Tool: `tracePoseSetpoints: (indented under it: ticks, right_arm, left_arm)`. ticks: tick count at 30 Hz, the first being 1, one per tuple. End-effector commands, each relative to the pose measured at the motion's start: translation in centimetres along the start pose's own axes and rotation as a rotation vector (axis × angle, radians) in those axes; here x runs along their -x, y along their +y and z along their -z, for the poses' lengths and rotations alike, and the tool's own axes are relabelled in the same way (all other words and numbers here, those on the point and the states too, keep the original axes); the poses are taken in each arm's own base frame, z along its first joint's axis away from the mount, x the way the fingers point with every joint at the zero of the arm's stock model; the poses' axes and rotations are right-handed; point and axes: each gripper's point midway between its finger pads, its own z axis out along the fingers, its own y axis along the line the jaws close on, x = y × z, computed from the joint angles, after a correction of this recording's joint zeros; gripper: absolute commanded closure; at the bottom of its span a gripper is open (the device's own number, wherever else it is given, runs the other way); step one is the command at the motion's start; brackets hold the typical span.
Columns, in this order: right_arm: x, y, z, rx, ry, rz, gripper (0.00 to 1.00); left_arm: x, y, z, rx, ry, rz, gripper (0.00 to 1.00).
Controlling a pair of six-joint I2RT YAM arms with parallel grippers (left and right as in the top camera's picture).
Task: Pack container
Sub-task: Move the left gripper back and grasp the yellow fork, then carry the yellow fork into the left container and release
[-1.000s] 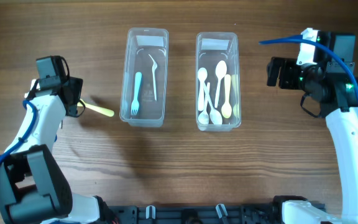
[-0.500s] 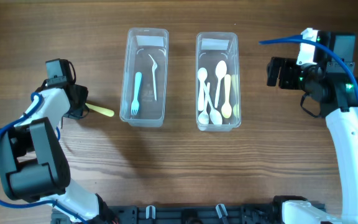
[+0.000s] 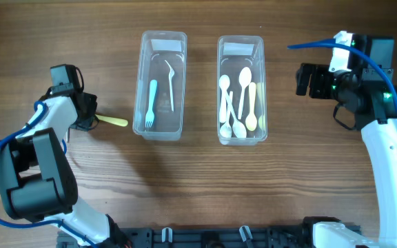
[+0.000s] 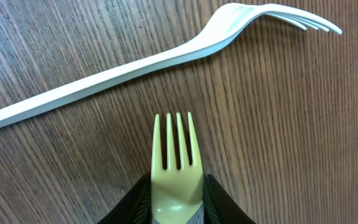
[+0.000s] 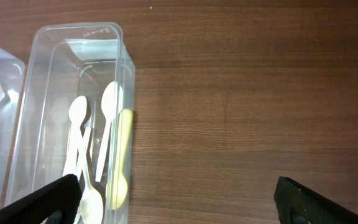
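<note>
Wood-grain desk (image 3: 198, 182) carried the yellow fork (image 4: 176, 177), gripped at its neck by the left hand (image 4: 176, 202); so shallow a pinch risked pivoting or slipping on lift, while the right hand (image 5: 173, 202) hung open.

This looks like a robotics lab or test station, not a home. Two white robot arms (image 3: 47, 129) (image 3: 391, 158) with blue cables (image 3: 316, 45) stand at a wood-grain counter (image 3: 198, 186). A black mounting rail (image 3: 212, 238) runs along its near edge. Plastic cutlery (image 3: 151, 103) lies sorted in two clear containers (image 3: 143, 83) (image 3: 262, 83).
</note>
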Motion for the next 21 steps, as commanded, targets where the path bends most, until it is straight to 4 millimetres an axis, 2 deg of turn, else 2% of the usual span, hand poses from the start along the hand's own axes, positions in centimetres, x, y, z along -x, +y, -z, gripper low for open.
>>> tracePoseSetpoints:
  ticks: [1, 5, 9, 12, 15, 18, 21]
  right_arm:
    - [0.5, -0.3, 0.0, -0.014, -0.009, 0.011, 0.0]
    - [0.5, -0.3, 0.0, -0.014, -0.009, 0.011, 0.0]
    - [0.5, -0.3, 0.0, -0.014, -0.009, 0.011, 0.0]
    - [0.5, -0.3, 0.0, -0.014, -0.009, 0.011, 0.0]
    - [0.5, -0.3, 0.0, -0.014, -0.009, 0.011, 0.0]
    - [0.5, -0.3, 0.0, -0.014, -0.009, 0.011, 0.0]
    - [0.5, -0.3, 0.0, -0.014, -0.009, 0.011, 0.0]
  left_arm:
    - [-0.3, -0.7, 0.8, -0.035, 0.03, -0.003, 0.73]
    - [0.1, -1.3, 1.8, -0.065, 0.014, 0.0, 0.79]
    - [-0.2, -1.6, 1.9, -0.079, 0.035, 0.0, 0.96]
    - [0.2, -2.2, 2.7, -0.104, 0.023, 0.001, 0.96]
    - [1.0, -3.4, 4.4, -0.155, -0.007, -0.037, 0.96]
    - [1.5, -4.4, 6.3, -0.21, -0.024, -0.037, 0.96]
    - [1.1, -6.0, 8.8, -0.308, 0.011, -0.043, 0.96]
